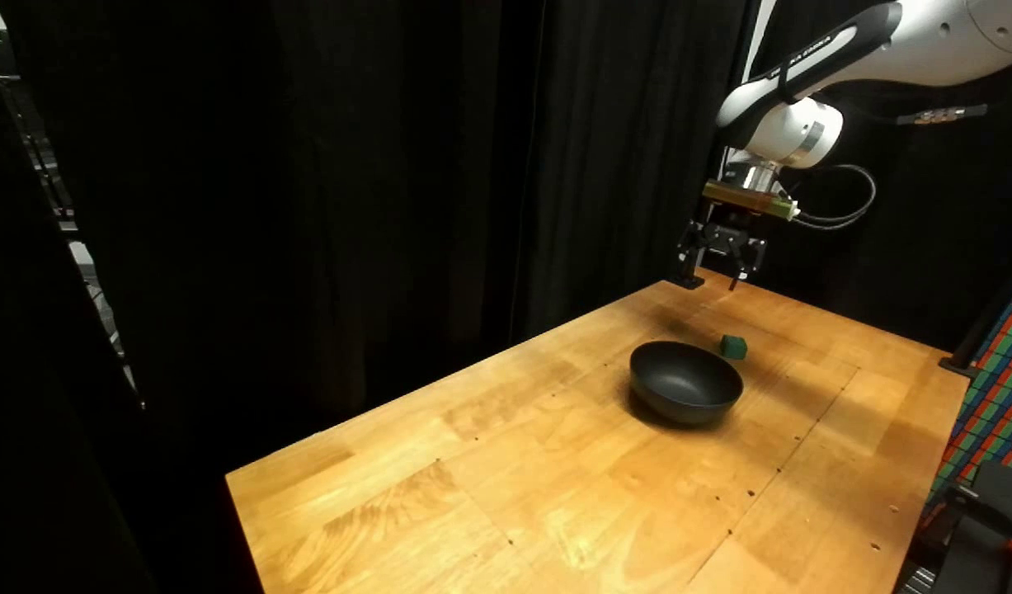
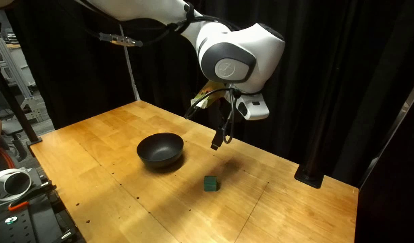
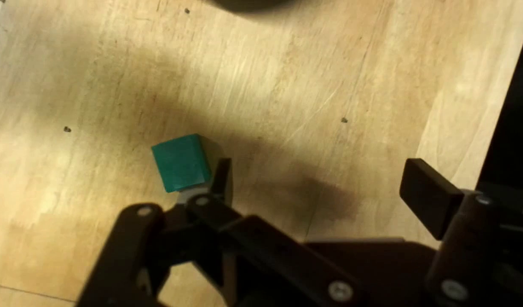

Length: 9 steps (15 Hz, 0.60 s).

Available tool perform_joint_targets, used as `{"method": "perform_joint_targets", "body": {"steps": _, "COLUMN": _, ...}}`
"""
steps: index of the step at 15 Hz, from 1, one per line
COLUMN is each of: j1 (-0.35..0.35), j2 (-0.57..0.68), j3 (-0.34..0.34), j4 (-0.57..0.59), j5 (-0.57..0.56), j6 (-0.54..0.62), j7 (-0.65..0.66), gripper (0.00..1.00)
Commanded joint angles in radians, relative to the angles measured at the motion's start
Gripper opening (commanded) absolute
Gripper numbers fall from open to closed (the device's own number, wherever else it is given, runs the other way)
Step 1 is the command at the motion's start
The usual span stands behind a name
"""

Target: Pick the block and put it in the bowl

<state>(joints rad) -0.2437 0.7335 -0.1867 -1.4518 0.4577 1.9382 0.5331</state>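
Fingers [image 3: 429,196], one pair, dark: spread well apart, released, with worktop [image 2: 277,209] showing between them in the wrist view. Located above the worktop in both exterior views, tips directed downward.

Block [image 3: 179,164], one, green, a cube: resting flat on the worktop, below the fingers and apart from them in both exterior views. In the wrist view, outside the gap between the fingers, just beside the nearer one. Orientation: one face up, its edges skewed slightly from the frame of the wrist view; in an exterior view, the block [image 2: 210,183] turns one side nearly square to the camera. Long axis: cannot be told, the sides appearing about equal.

Bowl [image 1: 685,384], one, black, round, far wider than the block: upright, mouth up, near the block, which stands outside it. In the wrist view, only part of it shows, at the top edge.

Arm [image 2: 242,64], white with dark trim: extended over the worktop.

Curtain [image 1: 390,206], black: hanging beyond the worktop.
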Motion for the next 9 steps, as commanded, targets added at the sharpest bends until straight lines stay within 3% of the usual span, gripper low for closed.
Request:
{"method": "perform_joint_targets", "body": {"steps": 1, "j1": -0.020, "j2": 0.008, "j3": -0.003, "j4": -0.032, "j5": 0.006, "j6": 0.012, "j7": 0.043, "gripper": 1.00}}
{"method": "perform_joint_targets", "body": {"steps": 9, "j1": -0.038, "j2": 0.042, "j3": 0.002, "j4": -0.132, "j5": -0.001, "j6": 0.082, "j7": -0.032, "gripper": 1.00}}
